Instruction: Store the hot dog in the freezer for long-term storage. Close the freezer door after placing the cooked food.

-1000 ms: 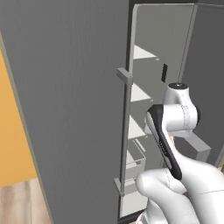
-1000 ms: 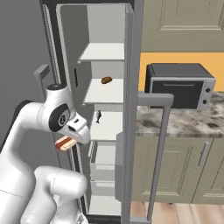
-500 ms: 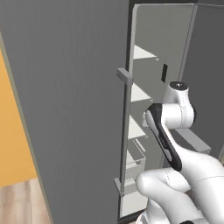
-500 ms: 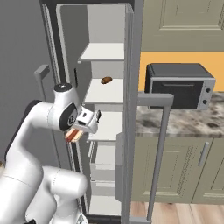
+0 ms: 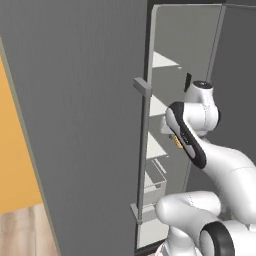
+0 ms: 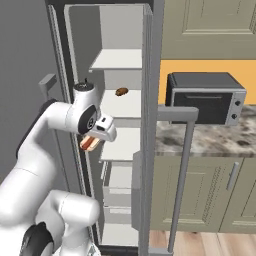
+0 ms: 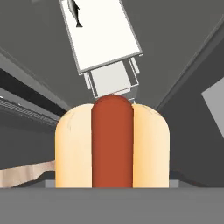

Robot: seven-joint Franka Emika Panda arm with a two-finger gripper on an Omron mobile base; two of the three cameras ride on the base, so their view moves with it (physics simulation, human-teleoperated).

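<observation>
Kitchen side: the freezer [image 6: 125, 100] stands open, its door [image 5: 75, 125] swung wide at my right. My pincer [image 6: 92, 142] is clamped on the hot dog [image 7: 112, 144], just outside the shelves [image 6: 120, 145]. I judge a shelf edge could knock the bun loose if I push in low or tilted.

The freezer [image 6: 122, 30] was seen standing wide open, its door [image 5: 75, 120] swung well aside, so the way in was left clear. Bare room was offered on the shelf [image 6: 120, 142] just beside the gripper [image 6: 91, 144] and the held hot dog [image 7: 112, 144]. One shelf up, a small brown item [image 6: 121, 91] was lodged; a fish [image 7: 74, 8] was spotted on a white shelf.
</observation>
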